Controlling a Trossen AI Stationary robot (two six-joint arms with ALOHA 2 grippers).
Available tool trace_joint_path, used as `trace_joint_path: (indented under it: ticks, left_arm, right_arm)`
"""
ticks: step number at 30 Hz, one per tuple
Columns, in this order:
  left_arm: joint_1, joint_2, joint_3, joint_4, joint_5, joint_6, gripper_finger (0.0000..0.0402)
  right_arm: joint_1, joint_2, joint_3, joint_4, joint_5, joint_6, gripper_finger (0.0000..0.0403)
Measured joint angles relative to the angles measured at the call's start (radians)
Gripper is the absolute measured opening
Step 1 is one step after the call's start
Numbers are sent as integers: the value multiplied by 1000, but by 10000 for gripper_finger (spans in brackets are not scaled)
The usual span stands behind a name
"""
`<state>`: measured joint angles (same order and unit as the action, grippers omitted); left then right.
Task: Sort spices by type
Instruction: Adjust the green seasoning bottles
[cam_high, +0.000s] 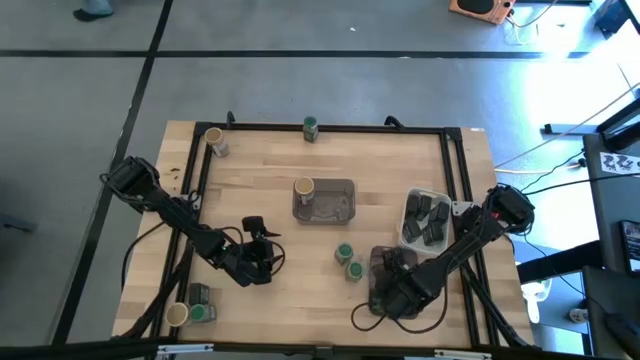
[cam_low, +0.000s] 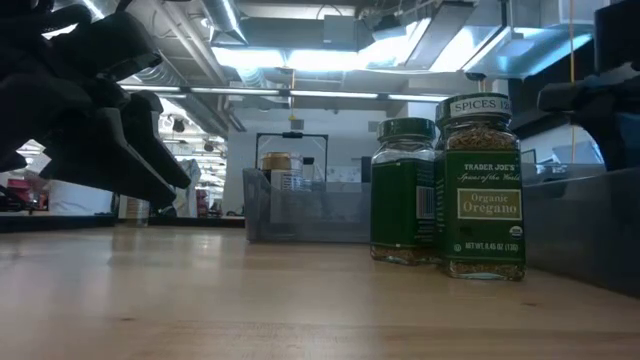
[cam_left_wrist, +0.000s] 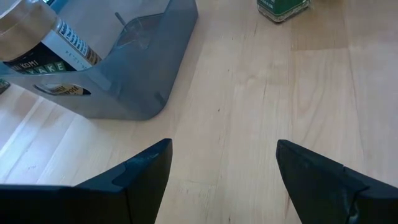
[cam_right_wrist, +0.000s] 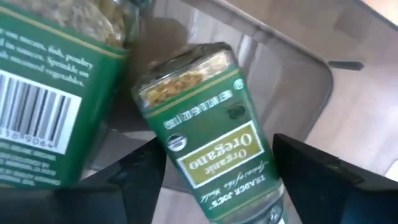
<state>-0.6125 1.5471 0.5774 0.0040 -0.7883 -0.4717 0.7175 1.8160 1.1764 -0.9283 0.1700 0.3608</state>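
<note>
Right gripper (cam_right_wrist: 217, 168) jaws seemingly straddle oregano jar (cam_right_wrist: 211, 124).

Both arms are black, built of slim jointed links with bulkier housings at the joints and dark cables trailing off them. The left gripper (cam_left_wrist: 221, 171) and right gripper (cam_right_wrist: 217, 171) each end in two flat, dark, wedge-shaped fingers.

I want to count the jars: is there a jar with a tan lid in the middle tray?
Yes, a tan-lidded jar stands in one corner of the middle tray.
</note>
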Motion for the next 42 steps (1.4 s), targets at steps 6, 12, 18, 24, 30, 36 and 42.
trace_joint_path:
  ticks: [6,12,18,24,30,36,42]
  left_arm:
    - [0,0,0,0,0,0,285]
    - [0,0,0,0,0,6,285]
    - [0,0,0,0,0,3,285]
    - [0,0,0,0,0,-17,285]
    - [0,0,0,12,0,-14,285]
    - [-3,0,0,20,0,-16,285]
    - [-10,0,0,133,45,45,285]
  right_arm:
    - [-34,0,-15,51,-42,111,226]
    - [-59,6,51,18,-50,192,206]
    - [-57,6,200,-152,-40,245,206]
    - [-57,6,366,-283,8,289,206]
    - [-57,6,500,-272,109,289,206]
    - [-57,3,600,-235,228,267,206]
    - [-56,2,510,37,498,24,206]
